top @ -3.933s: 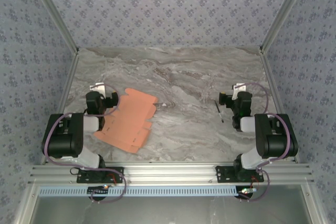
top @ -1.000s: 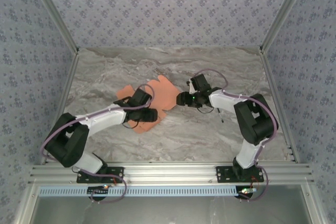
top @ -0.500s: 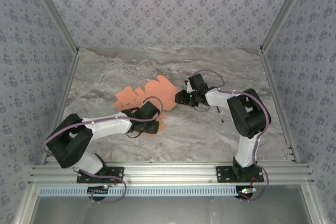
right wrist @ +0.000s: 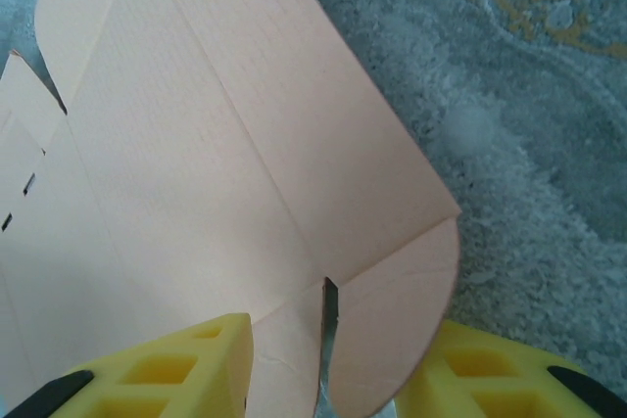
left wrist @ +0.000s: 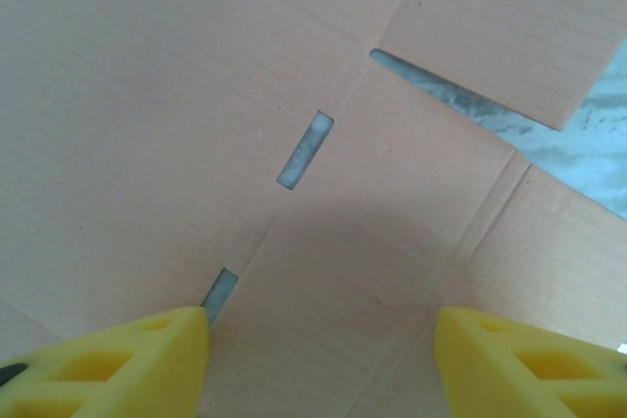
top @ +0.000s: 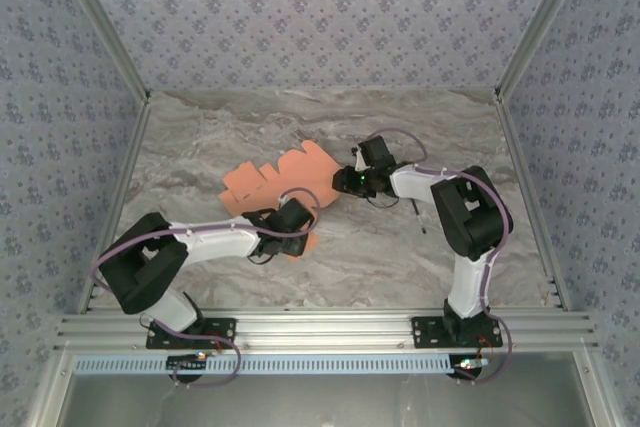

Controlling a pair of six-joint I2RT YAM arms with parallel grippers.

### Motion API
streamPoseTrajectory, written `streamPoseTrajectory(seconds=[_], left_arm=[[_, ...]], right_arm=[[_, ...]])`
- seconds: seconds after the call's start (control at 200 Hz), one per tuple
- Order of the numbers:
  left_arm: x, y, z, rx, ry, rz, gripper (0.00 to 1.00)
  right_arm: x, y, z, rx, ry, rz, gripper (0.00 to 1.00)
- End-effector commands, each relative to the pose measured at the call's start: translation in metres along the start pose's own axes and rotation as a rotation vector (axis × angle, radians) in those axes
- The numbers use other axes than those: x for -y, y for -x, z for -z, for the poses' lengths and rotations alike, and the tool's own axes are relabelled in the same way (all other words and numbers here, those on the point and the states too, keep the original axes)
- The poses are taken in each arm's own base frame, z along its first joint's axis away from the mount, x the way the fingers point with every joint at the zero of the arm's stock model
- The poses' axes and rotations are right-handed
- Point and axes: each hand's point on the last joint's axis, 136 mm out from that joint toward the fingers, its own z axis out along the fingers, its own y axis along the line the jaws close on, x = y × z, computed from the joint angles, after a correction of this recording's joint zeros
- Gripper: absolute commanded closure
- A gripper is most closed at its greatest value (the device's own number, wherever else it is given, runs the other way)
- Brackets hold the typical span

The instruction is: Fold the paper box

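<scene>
Beneath the left end effector [left wrist: 320,340], the paper box [top: 262,185] lies on the marbled counter [top: 400,127] as an unfolded salmon-orange die-cut sheet. The two yellow fingers [left wrist: 127,359] of this end effector stand well apart, with bare card showing between them and nothing clamped. Whether the fingertips touch the card cannot be told. Ahead of the finger at the left of the wrist view, two narrow slots [left wrist: 304,149] lie in line along a crease. Further ahead and to the other side, a cut-out notch [left wrist: 460,100] exposes the counter between two panels. In the top view, the left end effector sits over the near part of the sheet, and a small corner of card [top: 300,243] shows just beside it on the near side. The right end effector [right wrist: 338,364] is positioned at the opposite edge of the sheet, close to the left one but apart from it. Its yellow fingers [right wrist: 186,364] are also separated and straddle a flap with a rounded corner [right wrist: 402,320]. A short slit [right wrist: 328,330] between this flap and the adjoining panel runs straight out from the gap between the fingers. The card broadens ahead of this end effector, with counter surface beside the flap. Whether the fingers press on the flap cannot be determined.
</scene>
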Motion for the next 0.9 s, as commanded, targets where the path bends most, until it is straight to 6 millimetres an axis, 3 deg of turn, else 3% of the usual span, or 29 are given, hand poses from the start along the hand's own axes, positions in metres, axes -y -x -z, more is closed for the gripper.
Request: streamPoseTrajectory(seconds=[0.0, 0.495, 0.899], left_arm=[[-0.010, -0.022, -0.012, -0.075, 0.055, -0.053, 0.37], [-0.006, -0.018, -0.014, -0.064, 0.046, -0.055, 0.38], [-0.007, -0.018, -0.013, -0.060, 0.048, -0.056, 0.38]], right_arm=[[-0.003, 0.007, -0.007, -0.001, 0.030, -0.028, 0.58], [-0.006, 0.028, -0.020, 0.072, 0.107, -0.130, 0.64], [0.007, 0.047, -0.010, 0.059, 0.131, -0.093, 0.47]])
